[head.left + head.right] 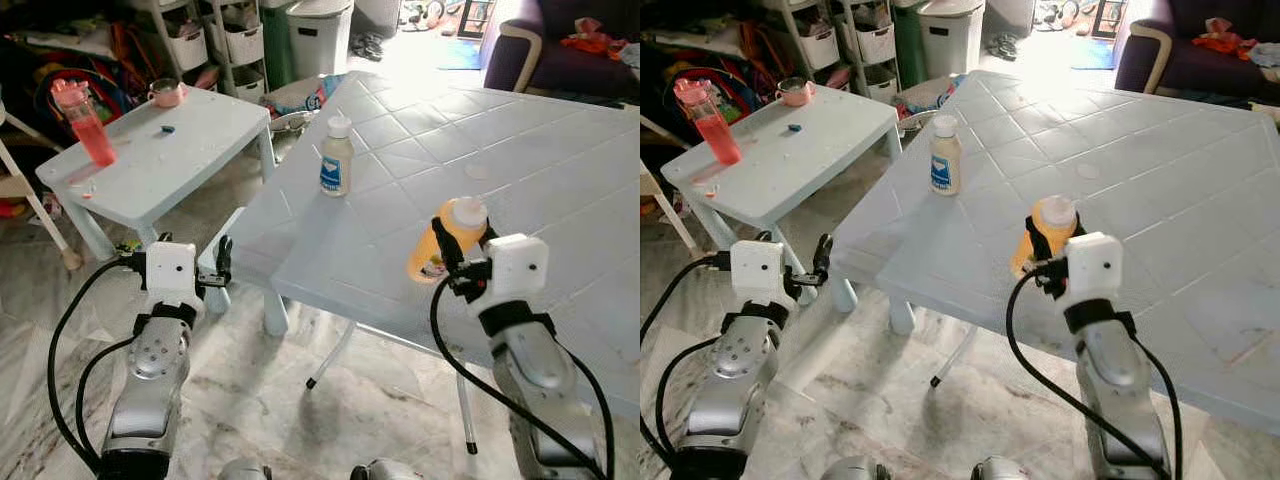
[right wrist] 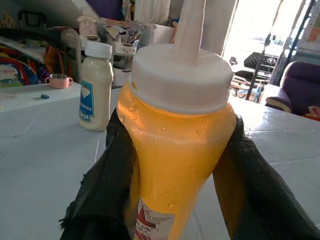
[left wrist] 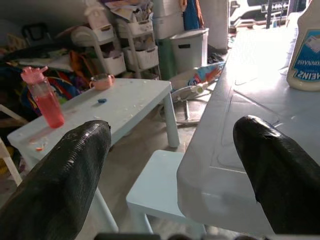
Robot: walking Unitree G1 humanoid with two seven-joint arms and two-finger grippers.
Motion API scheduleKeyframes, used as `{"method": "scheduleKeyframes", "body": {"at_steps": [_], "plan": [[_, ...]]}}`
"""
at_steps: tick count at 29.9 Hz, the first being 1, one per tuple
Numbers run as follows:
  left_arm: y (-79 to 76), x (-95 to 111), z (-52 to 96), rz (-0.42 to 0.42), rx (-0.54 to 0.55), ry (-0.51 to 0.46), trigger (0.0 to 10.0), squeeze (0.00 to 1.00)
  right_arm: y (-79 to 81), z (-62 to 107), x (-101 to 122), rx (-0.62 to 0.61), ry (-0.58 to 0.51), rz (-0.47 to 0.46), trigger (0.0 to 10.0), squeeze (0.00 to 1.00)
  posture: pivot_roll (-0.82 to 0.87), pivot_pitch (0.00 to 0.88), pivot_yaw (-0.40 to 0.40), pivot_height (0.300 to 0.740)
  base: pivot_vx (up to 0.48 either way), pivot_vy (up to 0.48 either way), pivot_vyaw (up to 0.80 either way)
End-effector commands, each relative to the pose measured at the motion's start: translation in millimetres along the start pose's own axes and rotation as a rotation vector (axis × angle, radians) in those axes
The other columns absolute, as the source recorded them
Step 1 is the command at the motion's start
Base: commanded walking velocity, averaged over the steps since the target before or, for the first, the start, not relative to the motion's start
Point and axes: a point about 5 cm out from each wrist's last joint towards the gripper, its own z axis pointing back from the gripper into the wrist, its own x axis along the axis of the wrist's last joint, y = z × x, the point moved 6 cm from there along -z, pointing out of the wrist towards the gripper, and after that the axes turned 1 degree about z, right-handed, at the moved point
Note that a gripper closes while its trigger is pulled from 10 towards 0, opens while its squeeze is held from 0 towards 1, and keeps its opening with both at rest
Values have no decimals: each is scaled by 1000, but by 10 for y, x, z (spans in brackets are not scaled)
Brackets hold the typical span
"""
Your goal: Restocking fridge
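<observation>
An orange squeeze bottle (image 1: pixel 445 238) with a white cap leans slightly over the near edge of the big pale blue table (image 1: pixel 560 170). My right gripper (image 1: pixel 462 250) is shut on it, one black finger on each side of its body (image 2: pixel 175 150). Whether its base rests on the table is hidden. A white mayonnaise bottle (image 1: pixel 337 158) with a blue label stands upright further back near the table's left edge. My left gripper (image 3: pixel 170 170) hangs open and holds nothing, low beside the table's left corner.
A low pale table (image 1: pixel 190 160) at the left carries a pink water bottle (image 1: pixel 85 122), a pink cup (image 1: pixel 167 93) and a small blue piece (image 1: pixel 168 129). A small stool (image 3: pixel 160 187) stands between the tables. Shelves, a white bin (image 1: pixel 320 35) and a purple sofa (image 1: pixel 560 45) line the back.
</observation>
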Motion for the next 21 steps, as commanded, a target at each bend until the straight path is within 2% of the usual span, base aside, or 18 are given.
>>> {"method": "scheduleKeyframes", "body": {"at_steps": [1,4,6,10,13,15,21], "plan": [[11,50,-21,-4,14,-22,10000,0,14,-47,-71,-21,30,-14,10000,0,7,0,56,740,0,0,0],[-24,55,-16,-4,9,-26,10000,0,61,-109,22,-36,-1,-43,10000,0,8,0,52,740,0,0,0],[-24,51,-20,3,18,-23,10000,0,160,-174,165,-19,-57,-51,10000,0,11,11,52,740,0,0,0],[-17,54,-21,8,28,-21,10000,0,176,-188,194,-9,-68,-53,10000,0,18,20,52,740,0,0,0],[29,39,4,10,43,-11,10000,0,249,-241,304,33,-98,-116,10000,0,27,33,52,740,-311,0,0],[47,6,14,4,44,-2,10000,0,358,-286,422,78,-135,-154,10000,0,29,34,50,740,-336,0,0],[21,16,-7,14,45,-2,10000,0,486,-310,494,137,-163,-130,10000,0,33,38,49,740,-339,0,0]]}}
